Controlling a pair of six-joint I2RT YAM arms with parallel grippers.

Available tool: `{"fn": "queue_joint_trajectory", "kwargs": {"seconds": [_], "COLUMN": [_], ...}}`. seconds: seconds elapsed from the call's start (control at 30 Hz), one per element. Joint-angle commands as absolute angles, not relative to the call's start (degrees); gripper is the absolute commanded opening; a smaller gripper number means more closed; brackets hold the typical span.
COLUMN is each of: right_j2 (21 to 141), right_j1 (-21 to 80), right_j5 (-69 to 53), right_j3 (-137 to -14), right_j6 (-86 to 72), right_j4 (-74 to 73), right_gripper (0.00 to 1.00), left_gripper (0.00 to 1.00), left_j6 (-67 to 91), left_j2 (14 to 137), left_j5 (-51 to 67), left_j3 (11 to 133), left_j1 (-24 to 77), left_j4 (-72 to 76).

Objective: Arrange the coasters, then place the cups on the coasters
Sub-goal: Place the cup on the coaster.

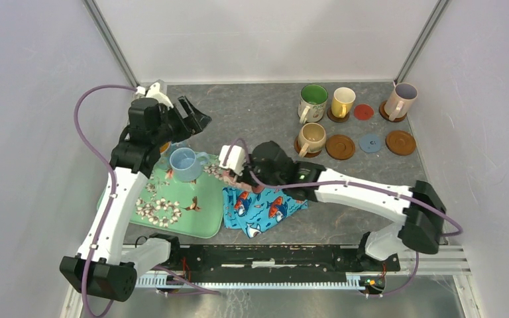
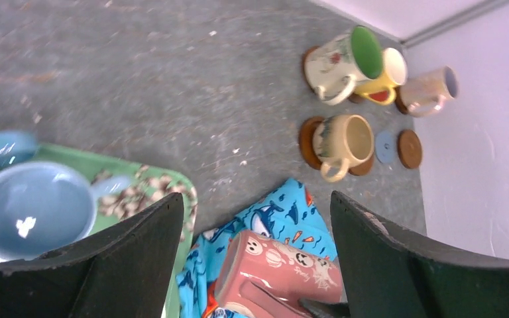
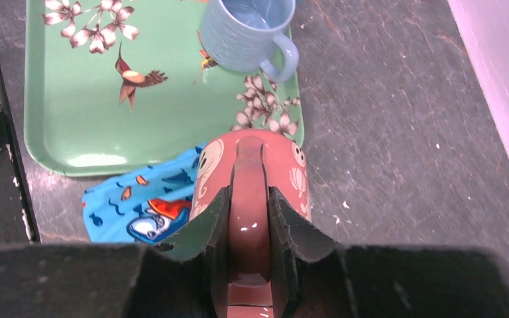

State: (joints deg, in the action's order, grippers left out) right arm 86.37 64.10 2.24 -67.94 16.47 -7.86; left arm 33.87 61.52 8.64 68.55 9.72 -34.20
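Right fingers point(image 3: 217, 218) clamped on pink mug point(image 3: 252, 165) handle, above cloth point(image 3: 139, 212) edge beside tray point(image 3: 73, 99).
Step in hand: cup placement, likely. Left fingers point(image 2: 139, 258) spread wide, holding nothing, near blue mug point(image 2: 30, 205). Next: bring open left fingers to pink mug, close them on it, then open right fingers to hand it over.

Pink mug point(image 2: 275, 275) cut by bottom edge; light blue mug point(image 2: 30, 212) rim partly hidden.
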Motion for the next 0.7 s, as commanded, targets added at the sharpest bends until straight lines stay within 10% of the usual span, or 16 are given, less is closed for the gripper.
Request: {"fn": "queue_joint_trajectory", "kwargs": {"seconds": [0.0, 0.67], "right_j2": [77.6, 58.9], "right_j1": [60.1, 52.3], "right_j5": [-4.6, -14.0], "right_j3": [-64.4, -55.3], "right_j6": [18.0, 16.6], "right_j4": [-3.7, -13.2], "right_gripper": [0.00, 0.00], "left_gripper": [0.87, 0.74], "left_j6": [23.2, -28.4], "left_j2": [61.5, 59.5], "left_j5": [23.0, 42.8], "left_j3": [67.4, 58.6], "left_j1": [11.1, 36.6], "left_j4": [-19.8, -15.1]}}
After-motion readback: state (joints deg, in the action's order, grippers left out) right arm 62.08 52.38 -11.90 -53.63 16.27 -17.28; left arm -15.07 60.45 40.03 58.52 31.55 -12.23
